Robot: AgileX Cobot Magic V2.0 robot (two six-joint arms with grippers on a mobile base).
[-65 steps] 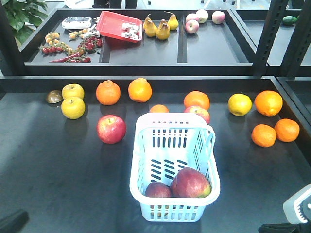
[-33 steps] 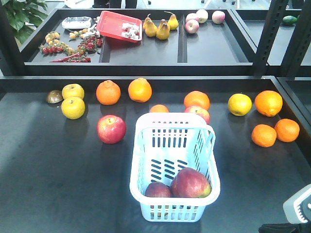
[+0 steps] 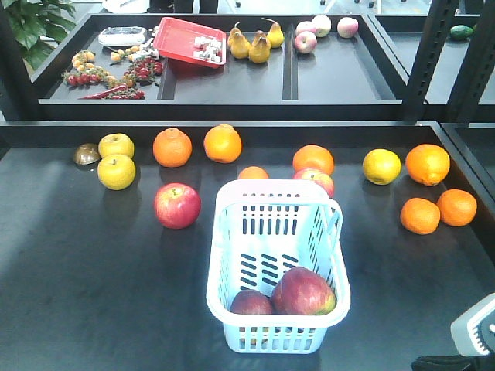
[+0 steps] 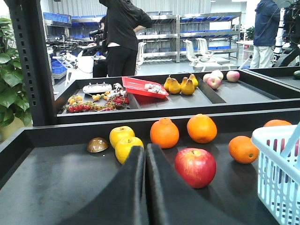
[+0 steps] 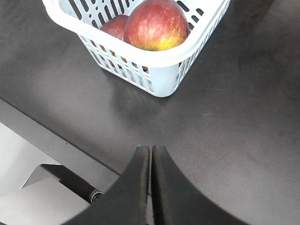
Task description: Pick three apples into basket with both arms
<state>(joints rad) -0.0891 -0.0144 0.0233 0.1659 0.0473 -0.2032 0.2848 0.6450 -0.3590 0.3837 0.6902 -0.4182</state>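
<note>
- Nearest the robot, the right gripper (image 5: 151, 152) hangs over bare matte tabletop (image 3: 77, 294) with its smooth black fingers pressed together on nothing — probably parked clear of the basket's near right corner.
- Just beyond, the pale blue-white slotted plastic basket (image 3: 224, 255) sits with a short end toward the robot, presumably so both arms can reach it; its thin loop handle (image 3: 334, 216) hangs down at the right wall.
- Inside, at the near end, three dark-red apples lie touching — a large glossy apple with a yellow-green patch (image 3: 302, 291) and a smaller darker apple (image 3: 250, 303) to its left, with a third mostly hidden behind the large one.
- Left of the basket and farther back, a round red apple with a pale stem dimple (image 3: 177, 205) rests alone on the table; I judge it is not one to pick.
- Facing it, the left gripper (image 4: 146, 150) is low over the table, its curved black fingers closed and empty.
- Farther still, dimpled orange citrus fruits (image 3: 223, 143) and smooth yellow fruits (image 3: 116, 171) line the table's back.
- Behind the basket's far rim, a pink-yellow fruit (image 3: 317, 179) peeks out.
</note>
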